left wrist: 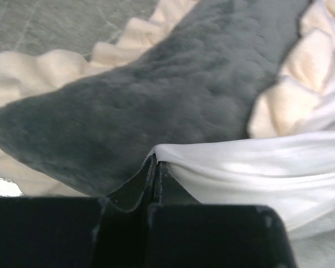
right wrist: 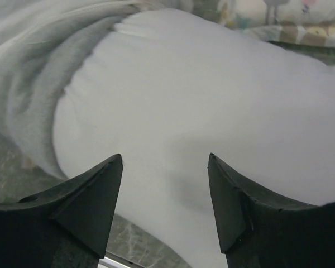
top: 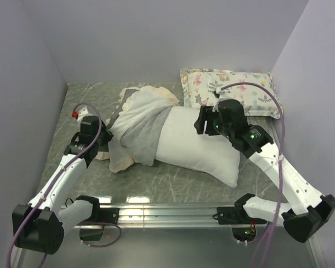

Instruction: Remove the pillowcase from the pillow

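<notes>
The plain white pillow (top: 198,145) lies across the middle of the table, its right half bare. The pillowcase (top: 135,129), turned partly inside out with grey plush, white lining and cream frill, bunches over the pillow's left end. In the left wrist view my left gripper (left wrist: 155,162) is shut on the pillowcase (left wrist: 173,89), pinching its white lining (left wrist: 257,164) at the edge. My right gripper (top: 204,121) hovers over the pillow's upper right part. In the right wrist view that right gripper (right wrist: 165,159) stands open just above the pillow (right wrist: 212,95), nothing between its fingers.
A smaller pastel animal-print pillow (top: 231,89) lies at the back right against the wall. Lilac walls close in the table on three sides. The grey marbled tabletop (top: 173,181) shows in front of the pillow, with the metal rail (top: 167,212) at the near edge.
</notes>
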You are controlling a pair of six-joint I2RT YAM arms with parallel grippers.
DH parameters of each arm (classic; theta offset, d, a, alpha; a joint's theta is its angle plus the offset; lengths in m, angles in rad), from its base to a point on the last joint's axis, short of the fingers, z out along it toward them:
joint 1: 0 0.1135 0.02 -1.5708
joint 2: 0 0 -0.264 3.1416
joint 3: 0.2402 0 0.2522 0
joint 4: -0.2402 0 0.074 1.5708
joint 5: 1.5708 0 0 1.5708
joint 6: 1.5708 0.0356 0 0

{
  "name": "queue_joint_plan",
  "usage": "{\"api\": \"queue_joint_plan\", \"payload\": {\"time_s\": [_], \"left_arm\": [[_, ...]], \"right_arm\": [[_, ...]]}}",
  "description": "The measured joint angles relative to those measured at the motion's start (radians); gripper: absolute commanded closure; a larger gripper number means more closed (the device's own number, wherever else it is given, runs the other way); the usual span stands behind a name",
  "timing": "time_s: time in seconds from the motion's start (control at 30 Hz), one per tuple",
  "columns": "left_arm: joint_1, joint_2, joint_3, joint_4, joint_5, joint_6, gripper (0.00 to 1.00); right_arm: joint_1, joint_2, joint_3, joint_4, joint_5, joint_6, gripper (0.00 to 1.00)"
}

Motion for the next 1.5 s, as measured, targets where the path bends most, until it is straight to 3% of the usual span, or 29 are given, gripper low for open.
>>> {"api": "queue_joint_plan", "payload": {"time_s": [0.13, 0.23, 0.27, 0.37, 0.43, 0.53, 0.57, 0.63, 0.67, 0.77, 0.83, 0.93, 1.07, 1.3, 1.5], "left_arm": [[-0.075, -0.041, 0.008, -0.023, -0.035, 0.020, 0.95], [-0.127, -0.052, 0.048, -0.069, -0.064, 0.045, 0.65], [-0.145, -0.052, 0.070, -0.084, -0.076, 0.053, 0.47], [-0.195, -0.057, 0.137, -0.112, -0.098, 0.080, 0.29], [-0.237, -0.060, 0.192, -0.126, -0.109, 0.095, 0.26], [-0.298, -0.053, 0.254, -0.126, -0.101, 0.120, 0.23], [-0.322, -0.043, 0.269, -0.126, -0.095, 0.128, 0.22], [-0.372, -0.010, 0.296, -0.124, -0.094, 0.143, 0.22], [-0.403, 0.023, 0.305, -0.114, -0.093, 0.151, 0.21], [-0.471, 0.126, 0.309, -0.089, -0.087, 0.164, 0.20], [-0.504, 0.196, 0.309, -0.078, -0.086, 0.173, 0.10], [-0.533, 0.284, 0.311, -0.070, -0.108, 0.178, 0.18], [-0.536, 0.380, 0.366, -0.101, -0.216, 0.150, 0.96], [-0.502, 0.387, 0.411, -0.133, -0.370, 0.100, 1.00], [-0.294, 0.285, 0.344, -0.071, -0.253, 0.079, 0.99]], "right_arm": [[0.152, -0.005, 0.045, 0.020, 0.069, -0.018, 0.18], [0.206, 0.051, 0.059, 0.060, 0.092, -0.024, 0.15], [0.223, 0.085, 0.059, 0.075, 0.098, -0.026, 0.15], [0.263, 0.220, 0.050, 0.135, 0.096, -0.027, 0.14], [0.279, 0.314, 0.033, 0.174, 0.082, -0.027, 0.17], [0.283, 0.412, 0.000, 0.226, 0.068, -0.020, 0.36], [0.283, 0.426, -0.008, 0.243, 0.063, -0.014, 0.52], [0.285, 0.428, -0.018, 0.272, 0.055, -0.002, 0.61], [0.285, 0.421, -0.021, 0.287, 0.053, 0.011, 0.74], [0.284, 0.400, -0.029, 0.318, 0.055, 0.034, 0.93], [0.284, 0.387, -0.042, 0.333, 0.056, 0.047, 1.00], [0.284, 0.377, -0.059, 0.347, 0.055, 0.064, 1.00], [0.284, 0.365, -0.071, 0.354, 0.059, 0.074, 1.00], [0.264, 0.249, -0.071, 0.305, 0.075, 0.077, 1.00], [0.134, 0.080, -0.081, 0.228, -0.005, 0.077, 1.00]]}}
